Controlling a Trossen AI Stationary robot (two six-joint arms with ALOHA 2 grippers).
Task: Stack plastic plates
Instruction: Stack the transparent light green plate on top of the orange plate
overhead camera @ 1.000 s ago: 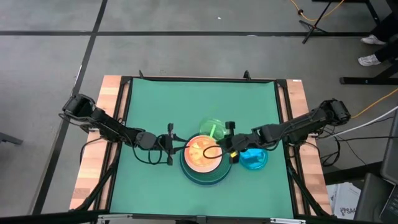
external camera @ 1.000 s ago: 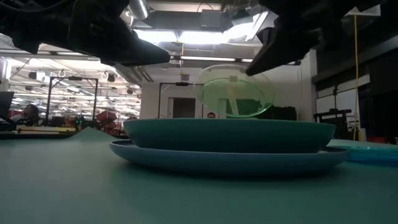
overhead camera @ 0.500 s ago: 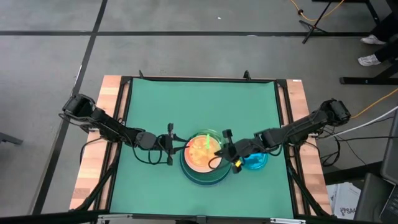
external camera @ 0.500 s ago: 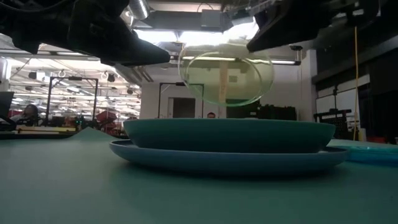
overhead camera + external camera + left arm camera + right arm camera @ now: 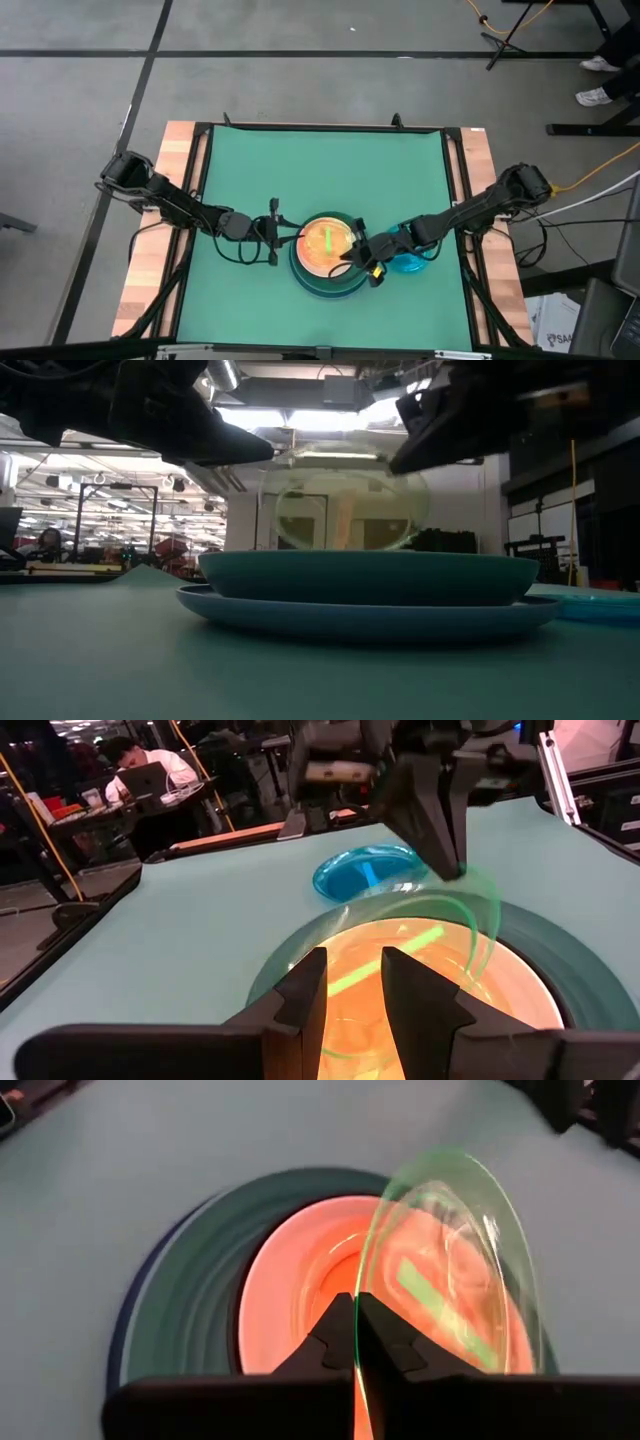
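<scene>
**Green plate held over stack**

R arm reached in low from the table's (image 5: pixel 225 290) right side; right gripper (image 5: pixel 352 252) was pinched tight on the green plate's (image 5: pixel 328 237) rim, plate tilted just above the orange plate (image 5: pixel 316 258) in the teal plate (image 5: pixel 330 287). Cyan plate (image 5: pixel 408 262) lay beside the stack. L arm stretched from left; left gripper (image 5: pixel 287 233) sat part-open at stack's edge, holding nothing. No readable writing.

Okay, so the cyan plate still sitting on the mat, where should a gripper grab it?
Probably by the raised rim of the cyan plate, on the edge facing away from the stack. It lies flat on the mat, so only the thin lip offers a pinch.
</scene>
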